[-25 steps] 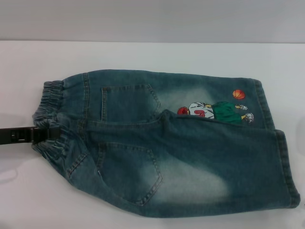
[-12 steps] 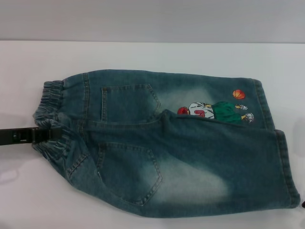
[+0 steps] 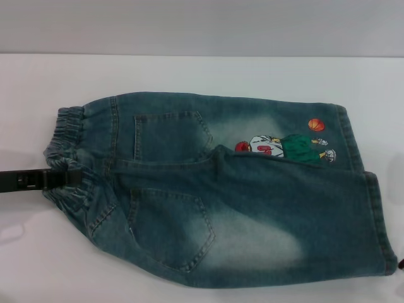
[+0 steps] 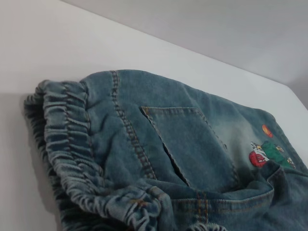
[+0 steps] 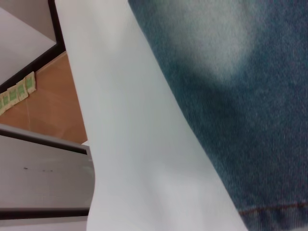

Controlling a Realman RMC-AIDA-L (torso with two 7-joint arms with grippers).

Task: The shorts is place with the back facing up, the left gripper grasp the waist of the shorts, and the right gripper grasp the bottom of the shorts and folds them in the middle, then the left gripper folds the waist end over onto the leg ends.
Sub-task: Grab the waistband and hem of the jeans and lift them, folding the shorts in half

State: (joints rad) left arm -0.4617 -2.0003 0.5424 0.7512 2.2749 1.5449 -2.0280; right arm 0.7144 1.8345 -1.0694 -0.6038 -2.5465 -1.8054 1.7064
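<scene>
Denim shorts [image 3: 214, 189]: two pockets; left gripper [image 3: 60, 178] at waist [image 3: 66, 158]

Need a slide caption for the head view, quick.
Left gripper at the ruffled waist of blue-green denim shorts lying on a white table.

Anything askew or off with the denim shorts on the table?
Yes. The blue-green washed denim shorts lie unevenly: the nearer leg overlaps the cartoon basketball print, its hem offset from the farther one. The ruffled elastic waist is bunched where the black left gripper meets it.
</scene>
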